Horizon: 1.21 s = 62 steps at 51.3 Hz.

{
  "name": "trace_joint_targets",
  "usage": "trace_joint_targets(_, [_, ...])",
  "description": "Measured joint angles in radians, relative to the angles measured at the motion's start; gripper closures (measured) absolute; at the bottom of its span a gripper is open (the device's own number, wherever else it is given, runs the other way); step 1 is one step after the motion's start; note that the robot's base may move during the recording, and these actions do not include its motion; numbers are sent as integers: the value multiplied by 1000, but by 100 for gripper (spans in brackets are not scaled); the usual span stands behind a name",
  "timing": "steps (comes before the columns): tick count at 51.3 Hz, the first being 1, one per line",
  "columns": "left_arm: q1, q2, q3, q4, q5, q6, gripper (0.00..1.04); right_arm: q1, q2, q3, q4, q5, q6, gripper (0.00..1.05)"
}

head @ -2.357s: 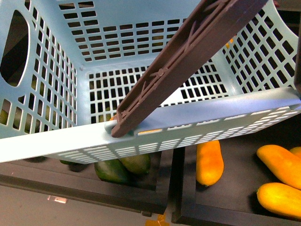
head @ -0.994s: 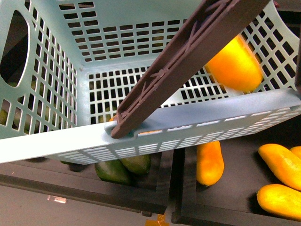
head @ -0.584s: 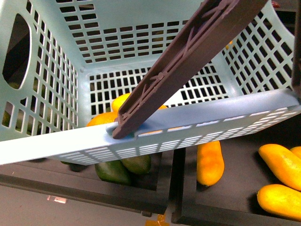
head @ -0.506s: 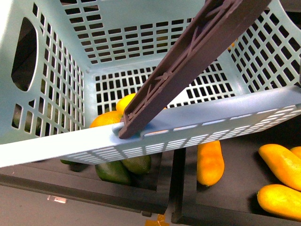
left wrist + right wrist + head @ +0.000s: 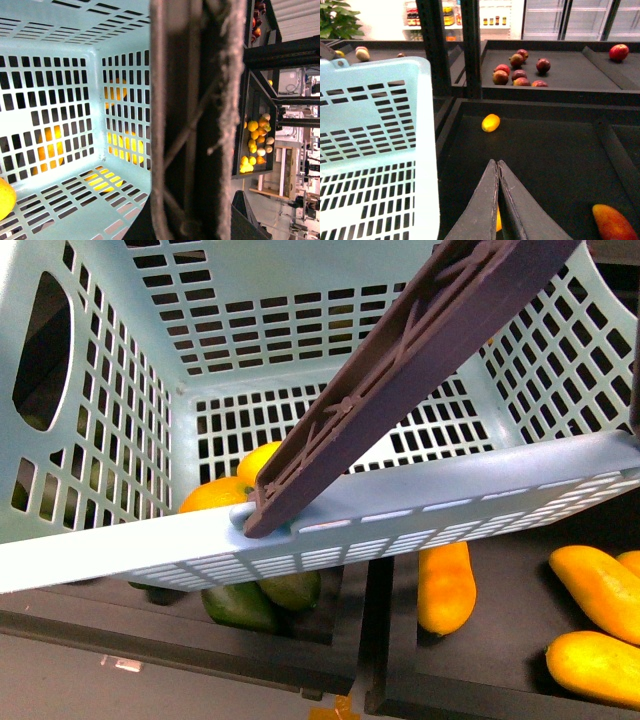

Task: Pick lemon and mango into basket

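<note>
The light-teal basket (image 5: 110, 540) hangs tilted and fills the front view, with its brown bar (image 5: 390, 380) running across. A yellow-orange mango (image 5: 212, 496) lies inside against the near wall. A yellower rounded part (image 5: 262, 458) shows beside it; I cannot tell if that is the lemon. My left gripper (image 5: 195, 220) is shut on the basket's bar (image 5: 190, 100), and the fruit's edge (image 5: 4, 197) shows on the basket floor. My right gripper (image 5: 497, 165) is shut and empty above a black tray, right of the basket (image 5: 380, 130). A small yellow oval fruit (image 5: 490, 122) lies beyond it.
More mangoes (image 5: 445, 585) (image 5: 600, 590) lie in the black tray below the basket on the right, green fruits (image 5: 260, 600) in the tray to the left. Red apples (image 5: 520, 70) sit in a far tray. A mango (image 5: 612, 222) lies near the right gripper.
A mango dropped into the basket from the right and came to rest at the near left corner. The basket shifted and tilted slightly.
</note>
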Motion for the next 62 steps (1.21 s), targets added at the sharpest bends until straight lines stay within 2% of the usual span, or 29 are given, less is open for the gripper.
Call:
trace_joint_targets(23, [0,0,0,0,-1,0,100,-9,-241,-89,-153,-7,0,103])
trace_joint_targets(27, [0,0,0,0,0,0,100,-9,-261,-110,-135,-8,0,103])
trace_joint_targets(42, [0,0,0,0,-1,-1,100,-9,-408,-111,-271,-8,0,103])
trace_joint_targets(62, [0,0,0,0,-1,-1,100,-9,-513,-111,-376,-8,0,103])
